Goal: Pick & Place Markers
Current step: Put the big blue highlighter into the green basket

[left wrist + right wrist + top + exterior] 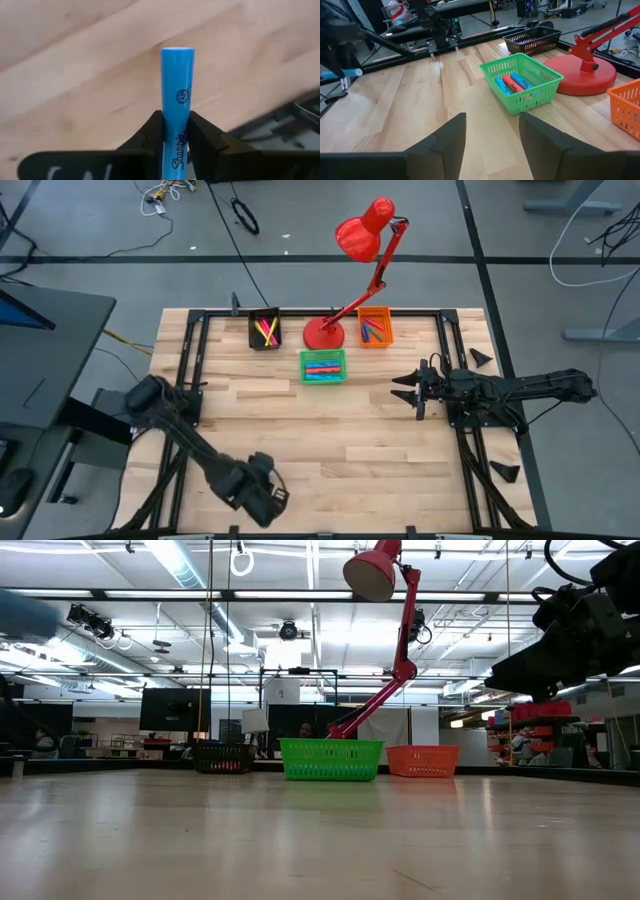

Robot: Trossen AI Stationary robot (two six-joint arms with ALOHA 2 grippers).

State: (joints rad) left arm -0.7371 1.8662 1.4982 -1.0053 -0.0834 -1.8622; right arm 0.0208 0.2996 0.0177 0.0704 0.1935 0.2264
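My left gripper [176, 122] is near the table's front edge, left of centre [268, 498], and is shut on a light blue marker [176, 85]. The right wrist view shows that marker [344, 73] held above the wood. More markers lie in the green bin [323, 366], the black bin [265, 330] and the orange bin [375, 328] at the far side. My right gripper [490, 135] waits open at the table's right side [405, 388], pointing toward the green bin [522, 82], with nothing between its fingers. My left gripper pinches the blue marker's barrel [176, 131] between its two fingers, which come from above and lie across it. One end [177, 52] sticks out well past the fingers. The marker is lifted clear of the table, roughly level in the right wrist view.
A red desk lamp stands with its round base [323, 334] between the black and orange bins, and its arm and shade [362, 232] lean over the far edge. A dark metal frame [190, 350] runs along the table's left, right and far sides. Bare wood lies in the middle.
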